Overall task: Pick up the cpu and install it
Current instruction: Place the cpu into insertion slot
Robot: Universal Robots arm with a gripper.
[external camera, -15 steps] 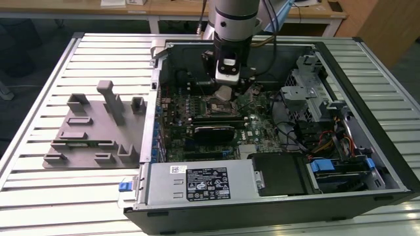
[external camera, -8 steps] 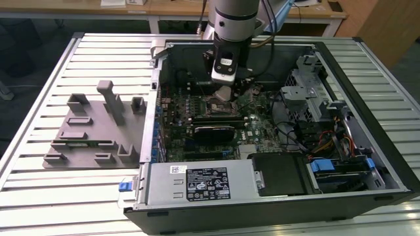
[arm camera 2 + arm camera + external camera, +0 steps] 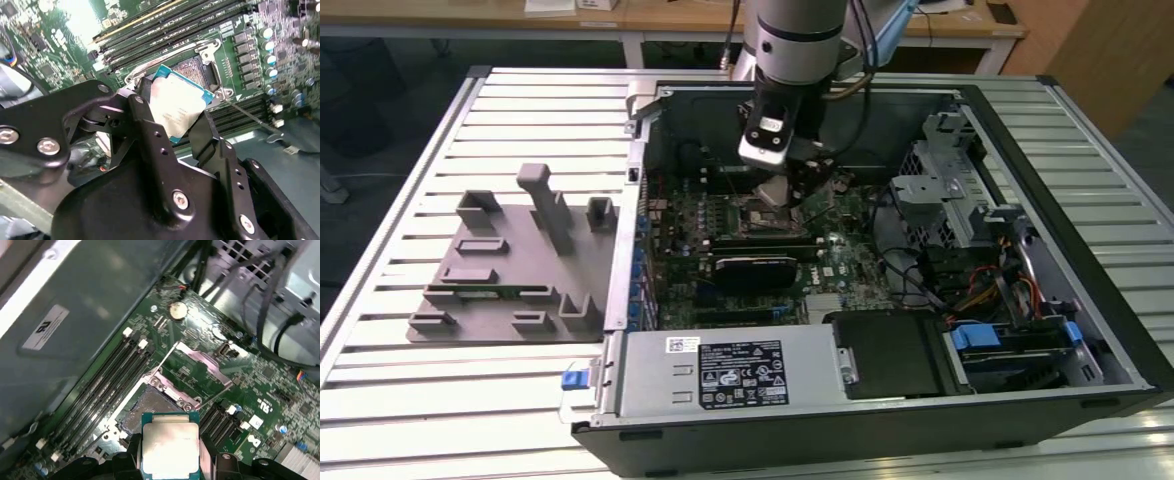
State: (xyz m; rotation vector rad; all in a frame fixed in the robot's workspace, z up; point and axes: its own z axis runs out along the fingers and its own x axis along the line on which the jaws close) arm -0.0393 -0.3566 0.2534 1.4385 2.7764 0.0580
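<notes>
Firstly, at the exterior view's left, the grey fixture (image 3: 507, 265) stood well apart from the work. Further right, inside the case (image 3: 1126, 340), the gripper (image 3: 781, 190) hung over the motherboard (image 3: 854, 215). In the second wrist view its fingers (image 3: 145, 117) were narrow, clamped on two opposite edges of the cpu (image 3: 181, 107), silver top up. In the first wrist view the open socket (image 3: 145, 407) lay just beyond and under the cpu, which seemed not yet seated; the cpu's edges looked turned against the socket's edges, I judge
</notes>
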